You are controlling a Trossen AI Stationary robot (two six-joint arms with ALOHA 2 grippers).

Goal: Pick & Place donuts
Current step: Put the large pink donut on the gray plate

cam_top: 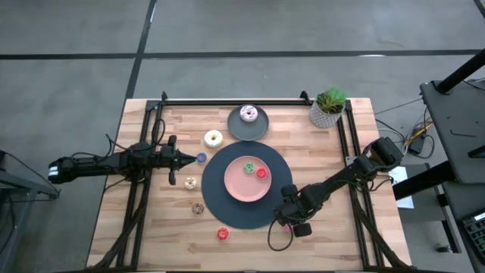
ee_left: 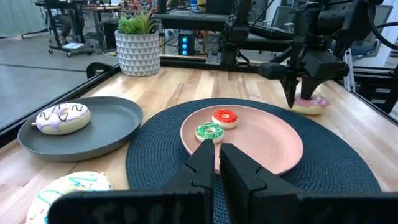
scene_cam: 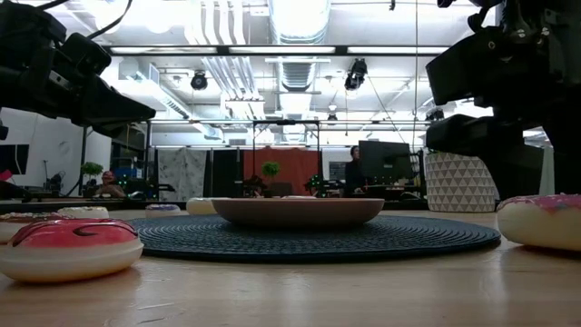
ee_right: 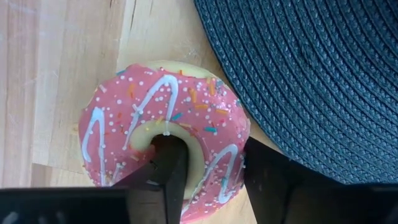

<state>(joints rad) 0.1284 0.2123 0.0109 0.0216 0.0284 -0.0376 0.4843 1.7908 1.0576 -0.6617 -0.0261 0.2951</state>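
Wooden tabletop, seen from my remote station: the pink donut (ee_right: 165,146) lies on the wood just beside the dark round mat (ee_right: 323,74), my right gripper (ee_right: 208,180) straddling its ring, one finger in the hole, one outside. Red (ee_left: 224,117) and green (ee_left: 209,130) donuts sit on the pink plate (ee_left: 273,146). My left gripper (ee_left: 214,163) hangs pinched together nearby.

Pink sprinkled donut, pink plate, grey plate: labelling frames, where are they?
pink sprinkled donut (ee_right: 124,99), right wrist view, icing.
pink plate (ee_left: 273,146), left wrist view, two donuts inside.
grey plate (ee_left: 109,121), left wrist view, one donut inside.
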